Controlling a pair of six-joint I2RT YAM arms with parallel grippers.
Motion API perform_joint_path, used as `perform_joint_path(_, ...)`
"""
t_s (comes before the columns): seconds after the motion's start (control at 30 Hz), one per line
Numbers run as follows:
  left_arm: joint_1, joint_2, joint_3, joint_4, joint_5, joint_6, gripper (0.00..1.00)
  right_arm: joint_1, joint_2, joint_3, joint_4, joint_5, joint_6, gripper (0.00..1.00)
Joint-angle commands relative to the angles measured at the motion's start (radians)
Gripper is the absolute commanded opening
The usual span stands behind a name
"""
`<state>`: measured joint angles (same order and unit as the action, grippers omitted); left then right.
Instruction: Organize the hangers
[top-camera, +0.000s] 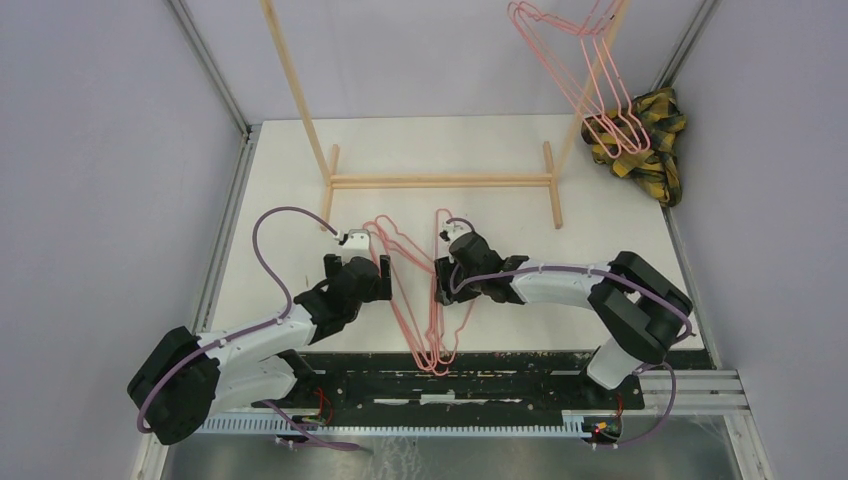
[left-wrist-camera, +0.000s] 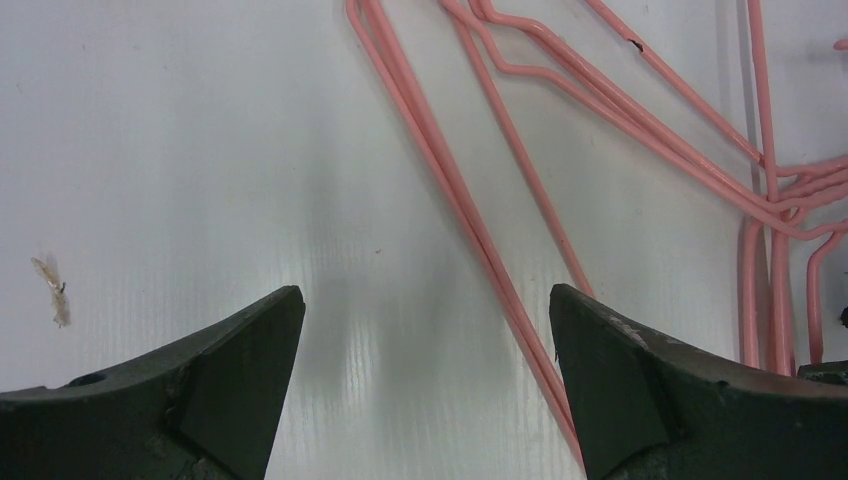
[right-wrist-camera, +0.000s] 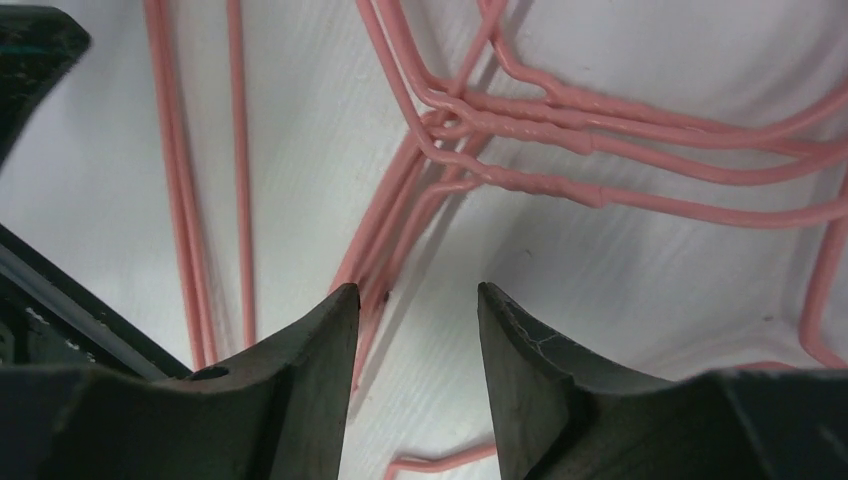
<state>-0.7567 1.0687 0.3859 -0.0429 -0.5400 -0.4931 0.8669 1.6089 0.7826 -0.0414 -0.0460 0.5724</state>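
Now your right gripper (right-wrist-camera: 417, 295) hangs over the hangers (right-wrist-camera: 530, 128), jaws partly apart, gripping nothing. Your left gripper (left-wrist-camera: 427, 292) stands spread wide beside them.

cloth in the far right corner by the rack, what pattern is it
Yellow and black plaid; the cloth shows best in the top external view.

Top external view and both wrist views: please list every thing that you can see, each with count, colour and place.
hangers on table: several, exact count unclear, pink, piled flat between the two arms
hangers on rack: several, pink, hanging by the right post
rack: one, light wood, far half of table
cloth: one, yellow-black plaid, far right corner
table: one, white
left end effector: one, black, open, left of the pile
right end effector: one, black, open, over the pile's right side
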Motion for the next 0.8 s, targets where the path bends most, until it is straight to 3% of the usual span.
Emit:
perform_joint_path(0.0,-0.001,-0.001,-0.002,0.06,-0.009,-0.035,0.99,0.016,0.03,0.018,0.08,-0.029,0.034,0.55)
perform_joint_path(0.23,-0.001,0.0,-0.004,0.061,-0.009,-0.032,0.99,0.016,0.082,0.038,0.08,-0.027,0.024,0.4)
perform_joint_path(0.47,-0.001,-0.001,-0.004,0.062,-0.009,-0.03,0.99,0.017,0.071,0.055,0.06,0.0,0.016,0.02)
perform_joint_path(0.77,-0.001,-0.002,-0.005,0.067,-0.006,-0.025,0.99,0.017,-0.108,0.102,-0.126,0.142,-0.07,0.01)
